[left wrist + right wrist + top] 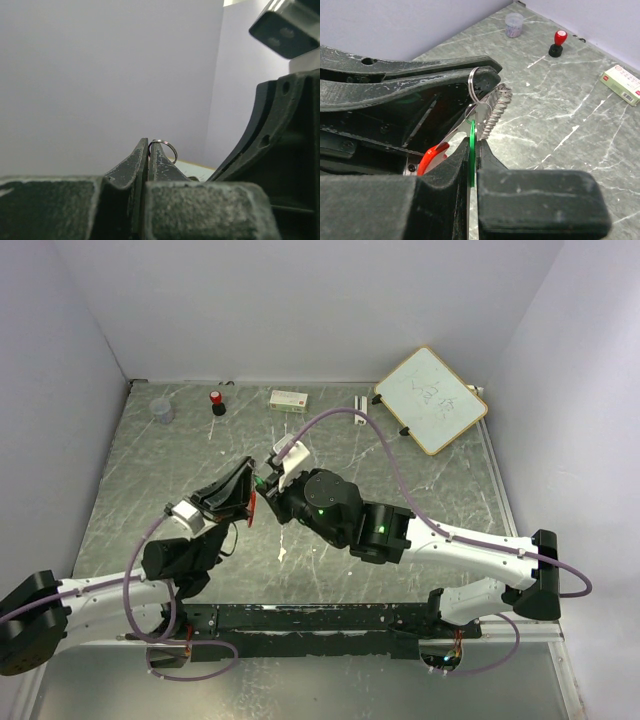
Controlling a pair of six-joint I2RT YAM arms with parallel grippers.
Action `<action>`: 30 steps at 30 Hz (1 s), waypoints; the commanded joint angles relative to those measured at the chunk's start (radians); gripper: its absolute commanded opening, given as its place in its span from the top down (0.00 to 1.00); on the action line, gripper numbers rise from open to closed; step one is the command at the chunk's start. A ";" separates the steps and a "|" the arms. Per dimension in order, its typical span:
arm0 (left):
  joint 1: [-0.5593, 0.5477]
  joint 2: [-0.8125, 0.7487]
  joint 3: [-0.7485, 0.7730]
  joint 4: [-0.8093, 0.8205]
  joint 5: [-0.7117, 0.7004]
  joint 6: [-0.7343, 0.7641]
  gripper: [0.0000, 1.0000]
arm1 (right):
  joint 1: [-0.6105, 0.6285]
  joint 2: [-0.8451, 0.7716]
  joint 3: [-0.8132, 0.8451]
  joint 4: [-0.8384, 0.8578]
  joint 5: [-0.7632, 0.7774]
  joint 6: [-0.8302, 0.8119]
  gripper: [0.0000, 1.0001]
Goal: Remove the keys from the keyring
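Observation:
Both grippers meet above the middle of the table. My left gripper (247,483) is shut on the silver keyring (165,147), which sticks out above its fingertips. In the right wrist view the keyring (474,84) sits at the tip of the left gripper's black fingers (420,82). A coiled metal piece (495,112) hangs from it. My right gripper (472,139) is shut on the green key (471,157), held edge-on between its pads. The red key (432,156) hangs free to the left, and also shows in the top view (253,506).
A whiteboard (432,398) leans at the back right. A green-and-white box (289,399), a red-handled black stamp (216,402) and a clear cup (162,410) stand along the back wall. White walls close the table on three sides.

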 commanded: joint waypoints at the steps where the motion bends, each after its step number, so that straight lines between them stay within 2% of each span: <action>1: -0.001 0.043 0.052 0.220 -0.068 0.120 0.93 | 0.002 -0.002 0.021 -0.031 -0.041 0.016 1.00; 8: -0.001 0.102 0.073 0.280 -0.108 0.195 0.93 | 0.002 -0.007 0.024 -0.050 -0.045 0.023 1.00; 18: -0.001 0.091 0.065 0.280 -0.155 0.270 0.93 | 0.002 -0.016 0.040 -0.085 -0.029 0.017 1.00; 30: -0.001 0.046 0.023 0.251 -0.212 0.383 0.93 | 0.004 -0.032 0.163 -0.254 0.008 0.007 1.00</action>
